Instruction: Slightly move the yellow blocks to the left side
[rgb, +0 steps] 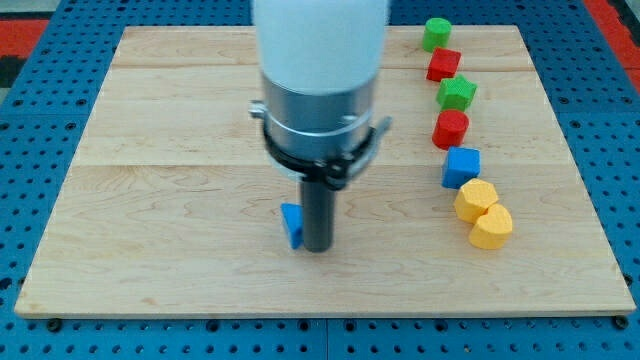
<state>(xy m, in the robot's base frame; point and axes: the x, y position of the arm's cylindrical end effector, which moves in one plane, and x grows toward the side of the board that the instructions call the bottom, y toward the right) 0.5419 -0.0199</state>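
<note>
Two yellow blocks lie touching at the view's right: a rounded yellow block (475, 199) and below it a yellow heart-like block (492, 228). My tip (317, 247) stands near the board's middle, far to the left of both yellow blocks. A small blue block (292, 224) sits against the tip's left side, partly hidden by the rod.
A column of blocks runs down the view's right: a green block (436, 34), a red block (444, 65), a green star-like block (457, 94), a red block (451, 129) and a blue block (461, 166) just above the yellow ones. The wooden board (150, 200) lies on blue pegboard.
</note>
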